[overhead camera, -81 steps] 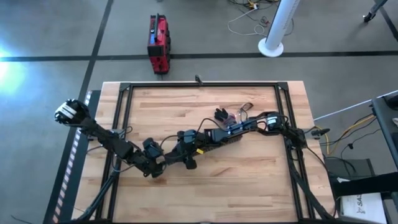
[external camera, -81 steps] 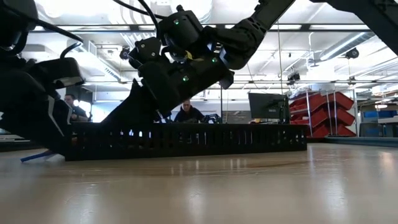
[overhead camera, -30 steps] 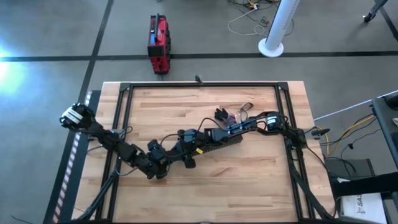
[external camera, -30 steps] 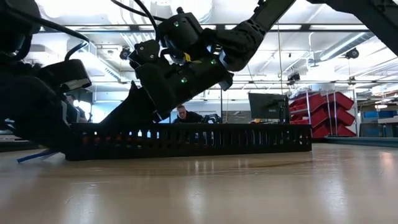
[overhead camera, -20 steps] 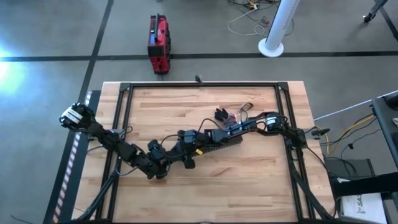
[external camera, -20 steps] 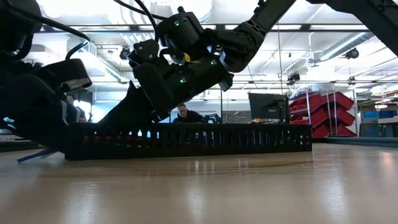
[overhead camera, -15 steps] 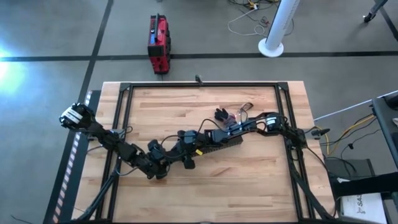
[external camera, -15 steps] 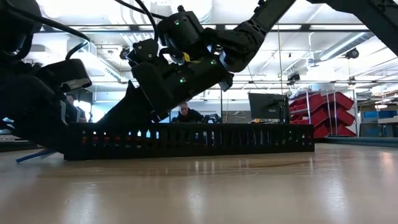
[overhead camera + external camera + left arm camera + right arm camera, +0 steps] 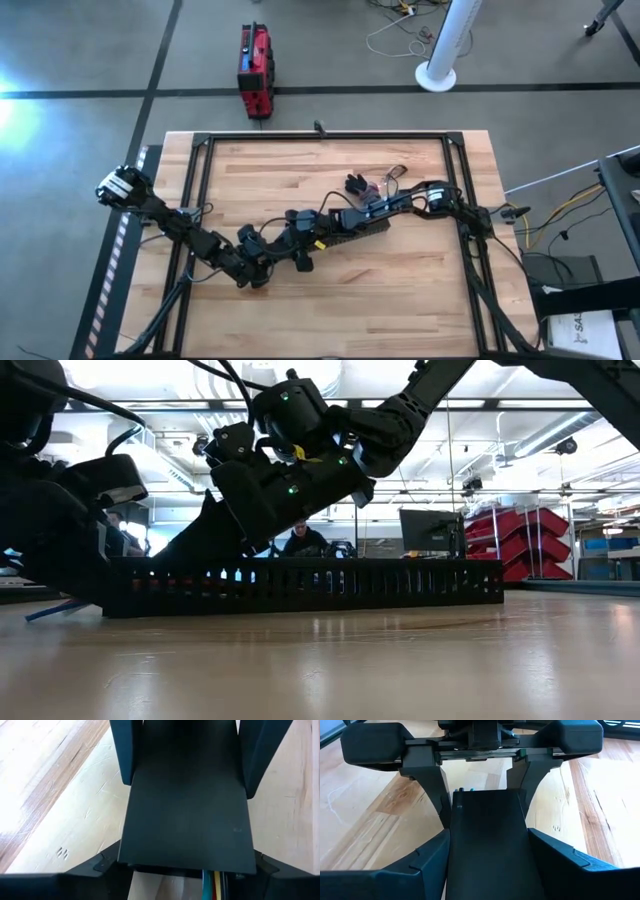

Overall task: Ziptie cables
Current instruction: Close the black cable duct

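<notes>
A long black slotted duct lies on its underside across the middle of the wooden table. Both grippers are shut on it and face each other along it. My left gripper comes from the table's left, my right gripper from the right. Coloured wire ends stick out under the duct's end at my left gripper. A small tangle of coloured cables lies on the table beyond my right arm. The ziptie does not show. My left gripper pinches the duct's two long side walls between its fingers, which lie low and along the duct. The duct stays level on the table. My right gripper pinches the same duct's side walls farther along, slanting down from the table's right, fingers on either side.
A black frame runs round the table top. A small black object lies beside the coloured tangle. Bare wood lies toward the near edge and the far left. A person sits in the room behind the table.
Within the last second nothing has visibly moved. Before that, my left arm shifted a little toward the table's right, and the duct slid slightly along its own length while staying on the table.
</notes>
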